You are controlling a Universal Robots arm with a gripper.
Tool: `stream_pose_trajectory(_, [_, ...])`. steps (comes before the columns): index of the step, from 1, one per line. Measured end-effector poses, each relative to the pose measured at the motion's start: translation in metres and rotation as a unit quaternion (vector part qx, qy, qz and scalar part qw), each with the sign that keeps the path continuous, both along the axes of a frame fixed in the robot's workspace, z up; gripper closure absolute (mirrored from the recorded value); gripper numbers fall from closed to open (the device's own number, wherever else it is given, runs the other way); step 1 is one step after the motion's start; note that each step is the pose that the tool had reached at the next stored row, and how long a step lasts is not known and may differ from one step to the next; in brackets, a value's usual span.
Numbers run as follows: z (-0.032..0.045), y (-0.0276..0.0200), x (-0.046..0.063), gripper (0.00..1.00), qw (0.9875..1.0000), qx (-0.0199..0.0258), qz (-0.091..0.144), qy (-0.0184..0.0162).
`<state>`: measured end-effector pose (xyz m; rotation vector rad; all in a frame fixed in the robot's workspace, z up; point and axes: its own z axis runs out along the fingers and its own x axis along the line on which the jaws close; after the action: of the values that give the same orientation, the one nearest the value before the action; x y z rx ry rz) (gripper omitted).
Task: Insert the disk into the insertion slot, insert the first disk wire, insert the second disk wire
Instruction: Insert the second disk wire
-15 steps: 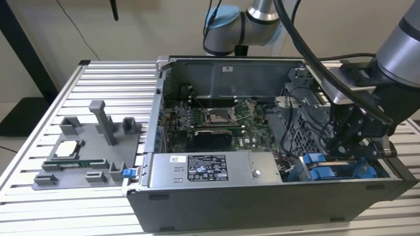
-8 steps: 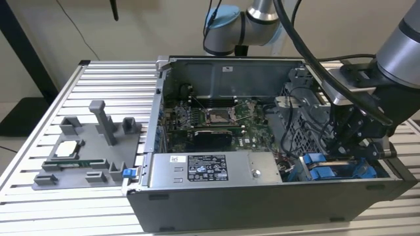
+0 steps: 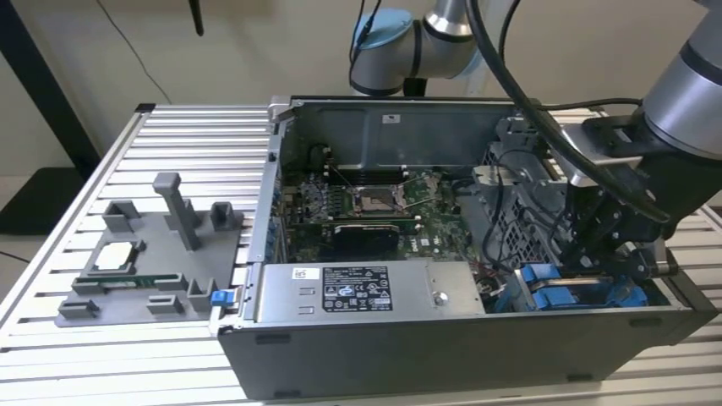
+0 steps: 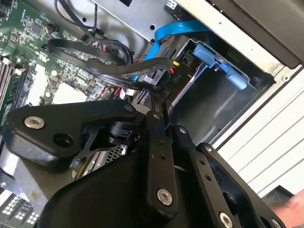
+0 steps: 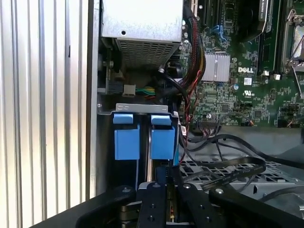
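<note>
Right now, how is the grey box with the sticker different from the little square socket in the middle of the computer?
The power-supply box is a big, plain grey metal block with a white sticker and a black label; the CPU socket is small, square and shiny, with no label. The box sits at the case's near edge, beside the gripper; the socket lies flat on the green board, farther back. Both sit inside the open computer case.

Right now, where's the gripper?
In the exterior view the gripper is down inside the open computer case at the view's right, just above the blue drive carriers, right of the labelled power-supply box.
</note>
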<state>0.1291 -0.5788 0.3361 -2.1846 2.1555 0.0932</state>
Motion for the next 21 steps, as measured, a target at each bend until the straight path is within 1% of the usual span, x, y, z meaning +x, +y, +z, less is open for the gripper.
stream_pose_trajectory(2, [0.0024, 0.0, 0.0, 0.0, 1.0, 0.0004, 0.0, 0.0])
stream_pose_trajectory(10, [0.0218, 0.0, 0.0, 0.0, 1.0, 0.0001, 0.0, 0.0])
stream_pose_trajectory(15, [0.032, 0.0, 0.0, 0.0, 1.0, 0.0002, 0.0, 0.0])
stream_pose_trajectory(18, [0.0364, 0.0, 0.0, 0.0, 1.0, 0.0002, 0.0, 0.0])
stream_pose_trajectory(21, [0.0382, 0.0, 0.0, 0.0, 1.0, 0.0002, 0.0, 0.0])
